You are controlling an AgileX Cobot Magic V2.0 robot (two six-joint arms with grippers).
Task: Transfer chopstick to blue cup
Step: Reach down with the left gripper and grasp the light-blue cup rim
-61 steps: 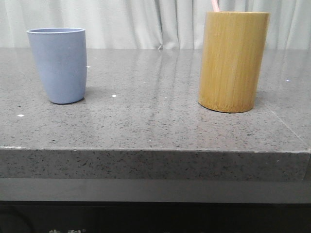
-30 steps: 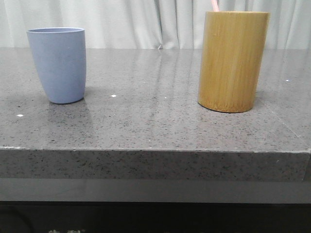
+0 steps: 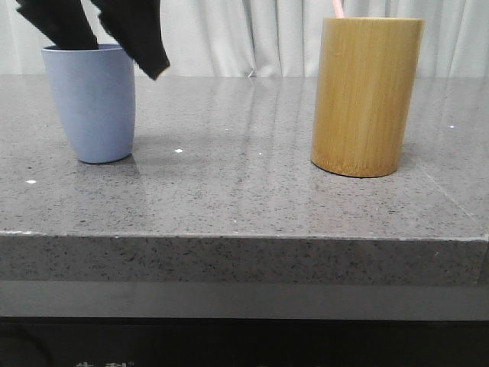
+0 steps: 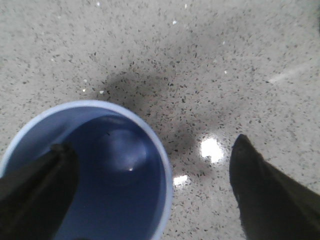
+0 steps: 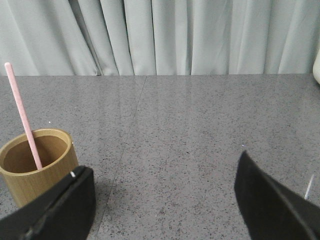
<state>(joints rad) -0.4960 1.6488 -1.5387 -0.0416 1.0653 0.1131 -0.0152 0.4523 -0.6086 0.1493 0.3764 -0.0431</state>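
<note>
The blue cup (image 3: 92, 103) stands at the table's left and is empty inside in the left wrist view (image 4: 117, 160). One pale pink chopstick (image 5: 22, 117) leans in the bamboo cylinder (image 5: 35, 172); only its tip (image 3: 337, 8) shows above the cylinder (image 3: 365, 95) in the front view. My left gripper (image 3: 122, 61) is open just above the cup's rim. In the left wrist view (image 4: 151, 142), one finger (image 4: 40, 185) is over the cup's mouth and the other (image 4: 270, 195) is outside it. My right gripper (image 5: 164, 165) is open and empty, above the table beside the cylinder.
The grey speckled stone table (image 3: 244, 191) has its front edge near the camera. A pale curtain (image 5: 165, 35) hangs behind the table. The two containers stand well apart.
My left gripper has come into the front view from above and now hangs over the blue cup's rim. The cup, cylinder and chopstick have not moved.
</note>
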